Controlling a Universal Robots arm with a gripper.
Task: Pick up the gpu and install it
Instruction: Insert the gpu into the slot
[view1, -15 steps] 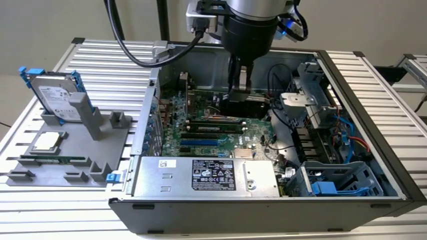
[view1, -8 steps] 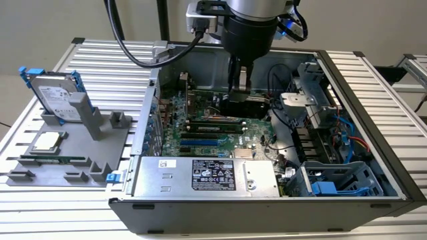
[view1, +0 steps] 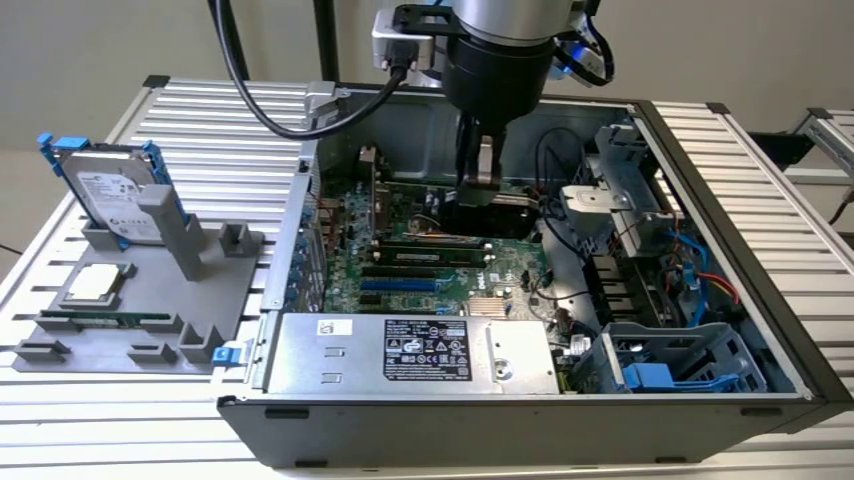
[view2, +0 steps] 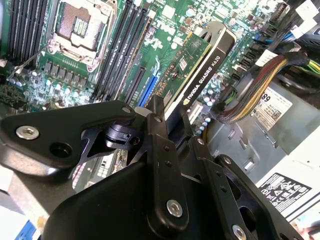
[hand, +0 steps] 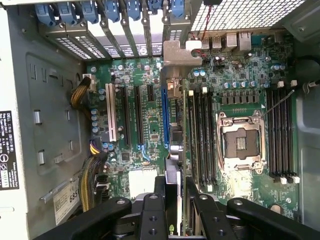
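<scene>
My gripper (view1: 478, 183) reaches down into the open computer case (view1: 721, 190) and is shut on the gpu (view1: 489, 214). The card is a green board with a black cooler, held on edge over the motherboard (view1: 400, 270). In the second wrist view the gpu (view2: 200, 65) runs away from the black fingers (view2: 159, 131), which clamp it around the middle. In the first wrist view the gpu (hand: 175, 130) appears edge-on. Its silver bracket (hand: 178, 52) is still held up short of the case's rear openings, and the card is held well above the long blue slot (hand: 164, 115). It does not touch the slot.
Outside the case, at the exterior view's left, a grey fixture (view1: 200, 290) carries a silver hard drive with blue rails (view1: 114, 190), a processor chip (view1: 94, 283) and a memory stick (view1: 107, 320). The power supply (view1: 414, 355), cable bundles (view2: 250, 95) and a drive cage (view1: 667, 365) crowd the case.
</scene>
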